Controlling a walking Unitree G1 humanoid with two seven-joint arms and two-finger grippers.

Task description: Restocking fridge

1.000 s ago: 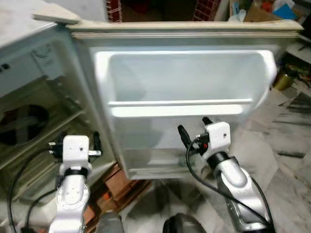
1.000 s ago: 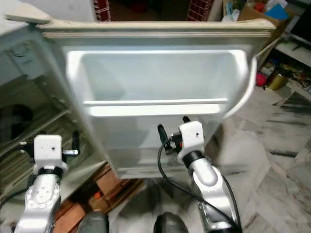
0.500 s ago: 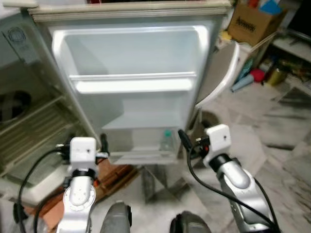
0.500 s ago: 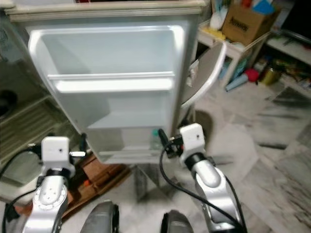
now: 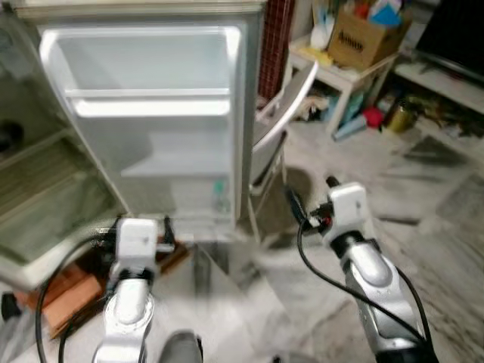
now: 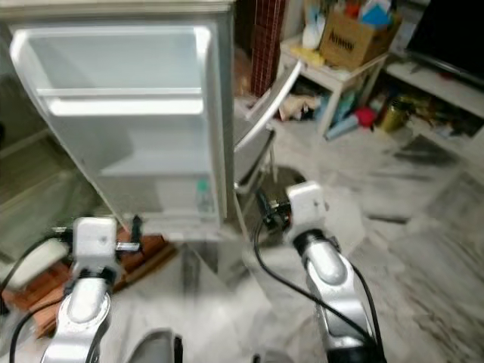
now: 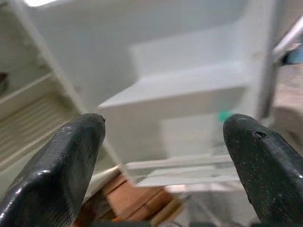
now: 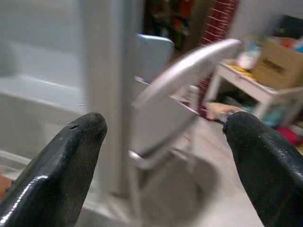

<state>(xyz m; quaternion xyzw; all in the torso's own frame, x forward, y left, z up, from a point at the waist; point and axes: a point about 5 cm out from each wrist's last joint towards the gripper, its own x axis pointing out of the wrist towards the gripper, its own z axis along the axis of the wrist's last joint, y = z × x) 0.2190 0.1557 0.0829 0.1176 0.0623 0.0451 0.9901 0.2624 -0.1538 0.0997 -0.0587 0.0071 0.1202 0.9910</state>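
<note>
Fridge door [image 5: 151,113] is standing open in the upper left of the head views, its white inner side facing the camera, with a long shelf rail crossing the upper part and a deeper bin below. One clear bottle with a green cap [image 5: 220,198] is sitting upright in the lowest door bin, near the door's right edge. The fridge body [image 5: 30,197] is showing at the left edge, its ribbed shelves sloping toward the lower left. Beneath the door, reddish-brown boards [image 5: 68,283] are lying on the marbled floor [image 5: 454,249]. The left gripper [image 7: 165,161] is hovering low in front of the door's bottom bin, its two black fingers [image 7: 57,165] spread wide apart and holding nothing. The right gripper [image 8: 161,161] is hovering in the lower centre, just right of the door's edge, its fingers likewise wide apart and empty. Beside the door's right edge, a white chair [image 5: 283,106] is leaning. In the upper right, a cardboard box [image 5: 361,39] with dark printing, too blurred to read surely, is resting on a small white table [image 5: 340,76], with coloured clutter lying on the floor around it.
</note>
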